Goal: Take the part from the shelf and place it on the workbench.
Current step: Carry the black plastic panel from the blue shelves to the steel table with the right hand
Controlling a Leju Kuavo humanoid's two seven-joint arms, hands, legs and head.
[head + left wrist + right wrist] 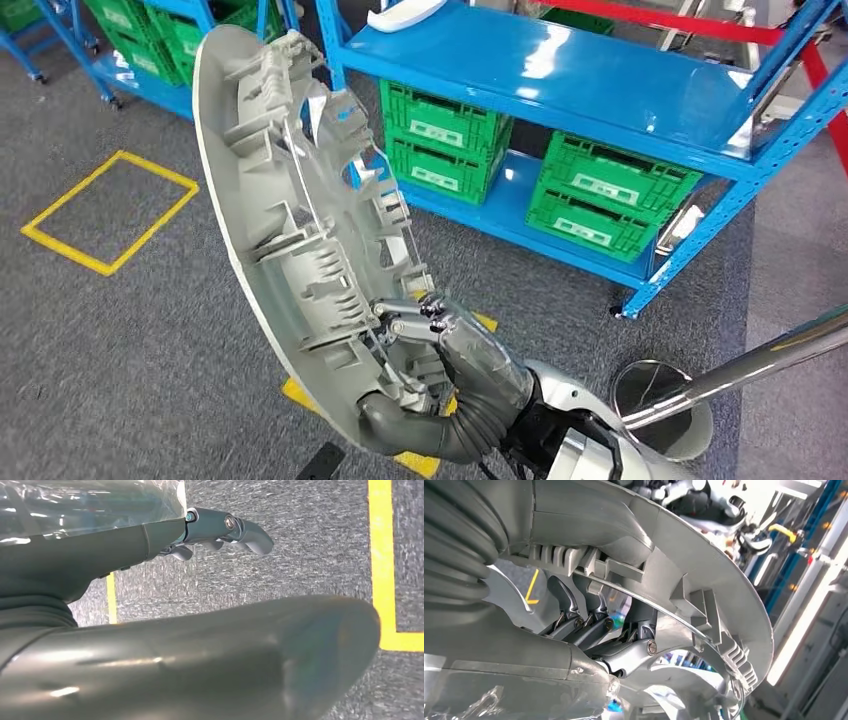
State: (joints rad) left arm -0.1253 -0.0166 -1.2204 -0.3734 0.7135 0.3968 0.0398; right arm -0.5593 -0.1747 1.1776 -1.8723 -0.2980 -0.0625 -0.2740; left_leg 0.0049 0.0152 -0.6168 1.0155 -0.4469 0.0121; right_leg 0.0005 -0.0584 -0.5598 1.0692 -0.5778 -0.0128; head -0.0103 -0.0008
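Note:
The part is a large round grey plastic wheel cover (290, 230), held upright with its ribbed inner side facing me. My right hand (460, 350) grips it at the lower rim, with the fingers (594, 630) hooked through an opening behind a rib of the cover (704, 565). Away from the part, my left hand (90, 555) hangs over the grey carpet; its fingers (235, 527) stretch out with nothing in them.
A blue metal shelf (600, 90) stands ahead, with green crates (440, 135) on its lower level and a white piece (405, 12) on top. A yellow taped square (110, 210) marks the carpet at left. A chrome post (750, 360) with a round base stands at lower right.

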